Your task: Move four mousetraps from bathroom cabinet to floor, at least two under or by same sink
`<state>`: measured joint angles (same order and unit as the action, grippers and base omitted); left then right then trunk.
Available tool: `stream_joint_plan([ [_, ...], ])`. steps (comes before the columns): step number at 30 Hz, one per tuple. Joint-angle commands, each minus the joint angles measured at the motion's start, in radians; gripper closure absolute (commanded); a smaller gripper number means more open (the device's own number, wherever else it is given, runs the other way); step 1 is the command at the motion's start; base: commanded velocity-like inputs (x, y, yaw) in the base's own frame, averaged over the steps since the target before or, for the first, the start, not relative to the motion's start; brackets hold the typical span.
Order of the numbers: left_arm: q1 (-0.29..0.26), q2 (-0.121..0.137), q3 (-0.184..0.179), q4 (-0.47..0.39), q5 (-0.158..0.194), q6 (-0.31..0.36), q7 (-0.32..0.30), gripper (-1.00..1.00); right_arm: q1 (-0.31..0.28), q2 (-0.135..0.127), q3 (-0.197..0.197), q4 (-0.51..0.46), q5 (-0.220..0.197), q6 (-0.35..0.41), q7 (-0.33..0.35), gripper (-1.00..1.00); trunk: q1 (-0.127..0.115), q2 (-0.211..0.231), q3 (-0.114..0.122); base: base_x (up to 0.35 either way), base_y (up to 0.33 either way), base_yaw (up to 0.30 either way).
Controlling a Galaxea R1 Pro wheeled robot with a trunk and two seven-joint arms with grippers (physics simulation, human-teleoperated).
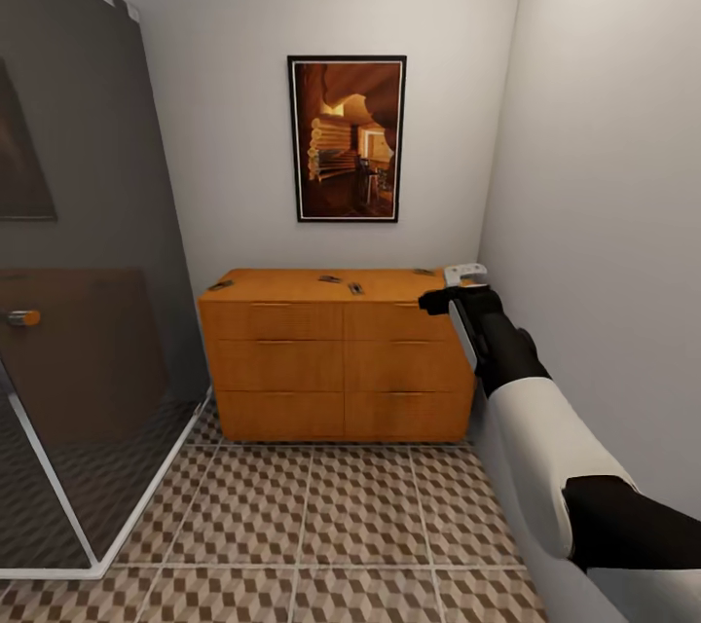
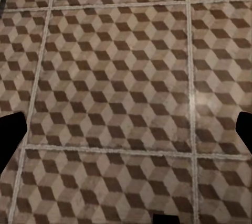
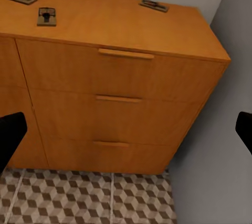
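The right gripper point(image 1: 440, 300), open and empty, hangs near the cabinet point(image 1: 336, 355) (traps point(image 3: 46, 16) on top), ready to reach.

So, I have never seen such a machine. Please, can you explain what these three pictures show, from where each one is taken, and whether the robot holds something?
This is a simulated wheeled robot with two arms. The large picture comes from a camera on its head. It looks into a bathroom with an orange-brown cabinet under a framed picture. Four small mousetraps lie on the cabinet's top. The white and black right arm reaches toward it, and the right end effector is near the cabinet's right corner.

The other two pictures come from cameras near each wrist. The right wrist camera sees the cabinet drawers and three of the traps. The left wrist camera looks down at the cube-patterned bathroom floor. In both, the dark fingertips stand wide apart at the edges, so both end effectors are open and hold nothing.
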<state>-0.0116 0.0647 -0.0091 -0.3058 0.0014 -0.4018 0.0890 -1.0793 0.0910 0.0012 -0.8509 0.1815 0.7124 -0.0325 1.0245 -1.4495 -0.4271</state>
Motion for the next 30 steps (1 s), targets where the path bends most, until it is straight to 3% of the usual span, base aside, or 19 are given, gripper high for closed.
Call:
stream_joint_plan([
  [1,-0.001,0.000,-0.001,0.003,0.000,-0.003,0.003,-1.00,-0.002,0.000,0.000,0.000,0.004,0.005,0.000,-1.00,0.000,-0.001,-0.001,0.302,0.025,0.000],
  [13,-0.001,0.001,0.001,0.025,-0.004,-0.004,0.003,-1.00,-0.005,0.004,0.002,0.004,0.000,0.002,0.038,-1.00,0.000,-0.001,-0.001,0.311,0.085,0.000],
  [18,-0.001,0.000,0.001,0.025,-0.004,-0.005,0.003,-1.00,-0.005,0.004,0.002,0.004,0.001,0.001,0.091,-1.00,0.000,-0.001,-0.001,0.229,0.213,0.000],
  [30,-0.001,0.001,0.001,0.025,-0.004,-0.005,0.003,-1.00,-0.005,0.004,0.001,0.033,0.001,-0.008,0.101,-1.00,0.000,-0.001,-0.001,0.218,0.230,0.000],
])
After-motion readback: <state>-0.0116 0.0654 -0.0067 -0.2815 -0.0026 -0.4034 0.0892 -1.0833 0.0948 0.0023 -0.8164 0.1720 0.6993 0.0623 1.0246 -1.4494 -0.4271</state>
